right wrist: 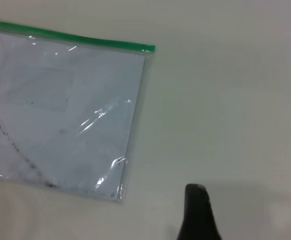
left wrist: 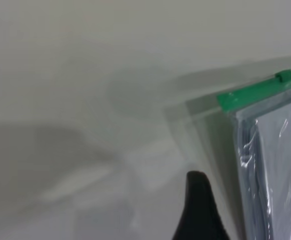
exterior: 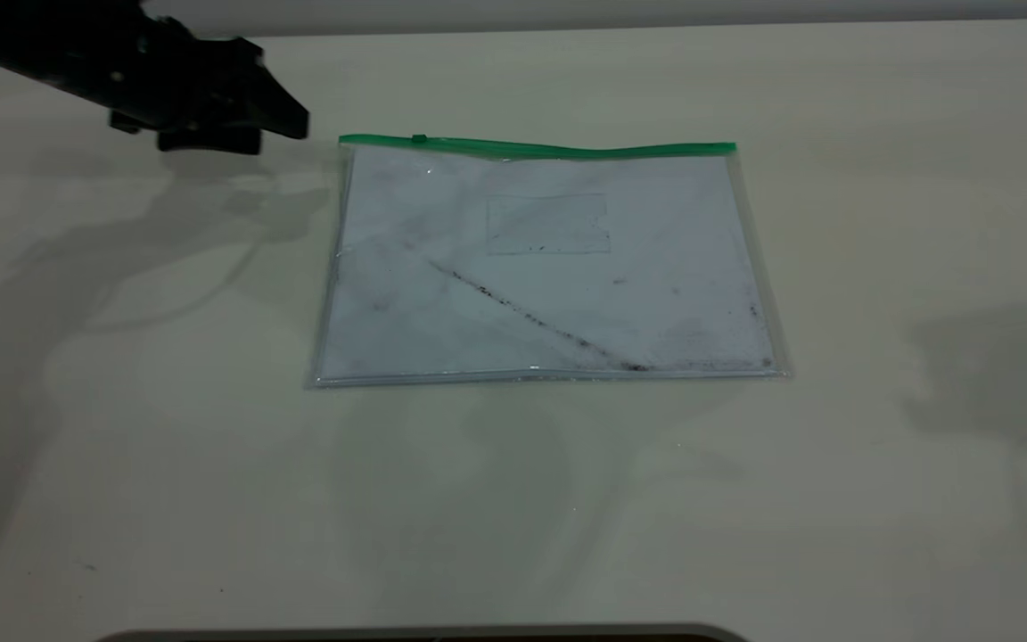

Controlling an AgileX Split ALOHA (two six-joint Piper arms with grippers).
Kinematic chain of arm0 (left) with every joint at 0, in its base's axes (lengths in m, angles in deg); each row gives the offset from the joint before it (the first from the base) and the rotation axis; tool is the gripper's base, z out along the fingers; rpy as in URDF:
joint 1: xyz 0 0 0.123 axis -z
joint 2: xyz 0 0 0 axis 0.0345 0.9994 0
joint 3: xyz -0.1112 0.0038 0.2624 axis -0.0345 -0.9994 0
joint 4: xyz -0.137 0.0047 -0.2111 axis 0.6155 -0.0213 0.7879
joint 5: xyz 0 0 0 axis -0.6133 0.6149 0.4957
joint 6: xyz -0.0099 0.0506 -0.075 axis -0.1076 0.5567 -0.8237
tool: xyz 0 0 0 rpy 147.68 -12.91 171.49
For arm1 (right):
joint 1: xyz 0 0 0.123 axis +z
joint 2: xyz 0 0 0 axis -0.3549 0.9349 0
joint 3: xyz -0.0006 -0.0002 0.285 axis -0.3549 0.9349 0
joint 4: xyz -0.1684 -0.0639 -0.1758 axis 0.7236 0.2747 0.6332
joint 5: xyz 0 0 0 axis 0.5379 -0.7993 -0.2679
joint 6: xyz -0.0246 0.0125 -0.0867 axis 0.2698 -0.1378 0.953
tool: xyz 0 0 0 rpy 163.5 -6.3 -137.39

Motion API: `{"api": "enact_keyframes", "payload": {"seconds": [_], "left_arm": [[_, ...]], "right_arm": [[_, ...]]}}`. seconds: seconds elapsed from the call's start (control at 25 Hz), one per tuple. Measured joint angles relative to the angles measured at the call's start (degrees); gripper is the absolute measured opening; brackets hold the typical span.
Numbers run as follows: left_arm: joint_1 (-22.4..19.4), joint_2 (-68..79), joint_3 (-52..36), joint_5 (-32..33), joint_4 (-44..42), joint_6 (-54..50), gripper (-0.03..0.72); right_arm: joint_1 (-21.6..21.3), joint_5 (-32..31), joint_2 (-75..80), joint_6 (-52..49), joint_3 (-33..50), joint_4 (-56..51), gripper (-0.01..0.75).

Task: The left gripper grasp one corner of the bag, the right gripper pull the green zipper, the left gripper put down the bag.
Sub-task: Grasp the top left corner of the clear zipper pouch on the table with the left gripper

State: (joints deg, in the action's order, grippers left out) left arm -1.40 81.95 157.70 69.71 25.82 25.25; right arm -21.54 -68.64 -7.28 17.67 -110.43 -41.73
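Bag point(exterior: 549, 267) lies flat on the white table point(exterior: 879, 223) at the centre of the exterior frame, white paper inside and a dark diagonal streak across it. Its green zipper point(exterior: 567, 148) runs along the upper edge, with the small slider tab point(exterior: 419, 139) near the upper-left end. The left gripper point(exterior: 286, 111) hangs at the upper left of that frame, just left of the corner of the bag point(exterior: 346, 141) and apart from it, holding nothing; its fingers are apart, but how far they are spread cannot be told. In the right wrist view one black finger point(right wrist: 198, 212) shows at the lower edge, well clear of the bag; the right gripper's spread cannot be told either.
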Motion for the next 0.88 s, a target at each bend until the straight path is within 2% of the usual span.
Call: {"api": "enact_keyframes", "payload": {"seconds": [0.28,0.52,0.88], "left_arm": [[3.0,3.3,2.7,-1.8,0.6,0.3,0.588],[3.4,5.6,4.1,-2.9,1.1,0.4,0.588],[3.7,8.4,5.5,0.8,8.3,4.2,0.588]], "right_arm": [[0.0,0.1,0.0,0.3,-0.2,0.0,0.578],[0.0,0.1,0.0,0.3,-0.2,0.0,0.578],[0.0,0.0,0.0,0.4,-0.2,-0.1,0.578]]}}
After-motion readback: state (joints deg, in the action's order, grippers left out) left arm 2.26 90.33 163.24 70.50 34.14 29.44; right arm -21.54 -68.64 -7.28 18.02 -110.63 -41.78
